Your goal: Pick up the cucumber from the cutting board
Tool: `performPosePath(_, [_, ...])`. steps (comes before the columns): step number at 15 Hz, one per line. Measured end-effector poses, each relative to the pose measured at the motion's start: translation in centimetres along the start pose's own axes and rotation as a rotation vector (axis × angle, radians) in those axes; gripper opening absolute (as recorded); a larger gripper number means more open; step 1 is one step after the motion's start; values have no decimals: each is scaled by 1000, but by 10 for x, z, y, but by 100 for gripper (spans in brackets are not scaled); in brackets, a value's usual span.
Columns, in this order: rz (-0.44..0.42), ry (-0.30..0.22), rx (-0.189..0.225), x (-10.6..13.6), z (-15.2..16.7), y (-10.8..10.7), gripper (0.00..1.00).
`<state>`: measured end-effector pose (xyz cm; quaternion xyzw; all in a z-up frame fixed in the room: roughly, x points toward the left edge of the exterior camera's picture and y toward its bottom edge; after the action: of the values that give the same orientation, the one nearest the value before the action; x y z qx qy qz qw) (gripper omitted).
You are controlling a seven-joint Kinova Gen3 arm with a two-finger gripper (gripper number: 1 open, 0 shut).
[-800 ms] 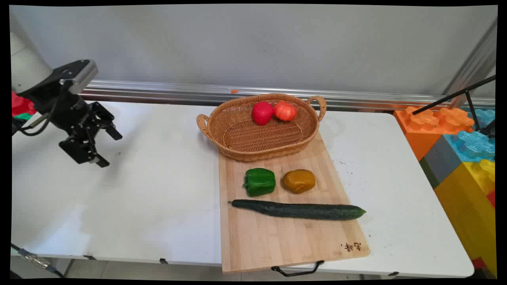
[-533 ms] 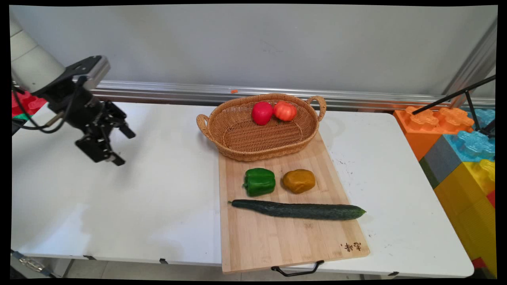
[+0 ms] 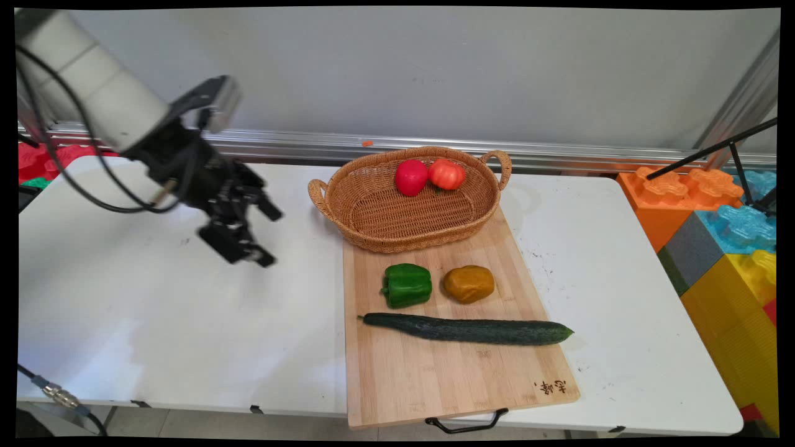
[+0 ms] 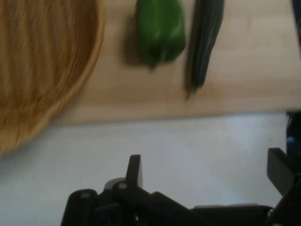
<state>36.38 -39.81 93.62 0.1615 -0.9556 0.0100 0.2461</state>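
While the tool (image 3: 268,237) hangs wide open and empty, the hand view crops the basket (image 4: 42,70) and cucumber (image 4: 205,42).

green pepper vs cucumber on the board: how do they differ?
Shape: the green pepper is short and blocky; the cucumber is long and thin, spanning most of the cutting board.
Colour: the pepper is bright green, the cucumber much darker.
Place: the pepper lies nearer the basket, the cucumber nearer the board's front edge.
Shared: both lie flat on the board, apart from each other and untouched by the gripper.
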Motion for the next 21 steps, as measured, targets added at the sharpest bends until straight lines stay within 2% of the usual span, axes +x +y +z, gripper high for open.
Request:
performPosePath(3, [49, 46, -9, 52, 23, 20, 100])
performPosePath(5, [84, 58, -12, 85, 40, 32, 100])
performPosePath(11, [138, 70, -25, 154, 92, 61, 100])
performPosePath(14, [160, 70, -19, 174, 126, 75, 100])
performPosePath(21, [200, 58, 52, 194, 202, 86, 100])
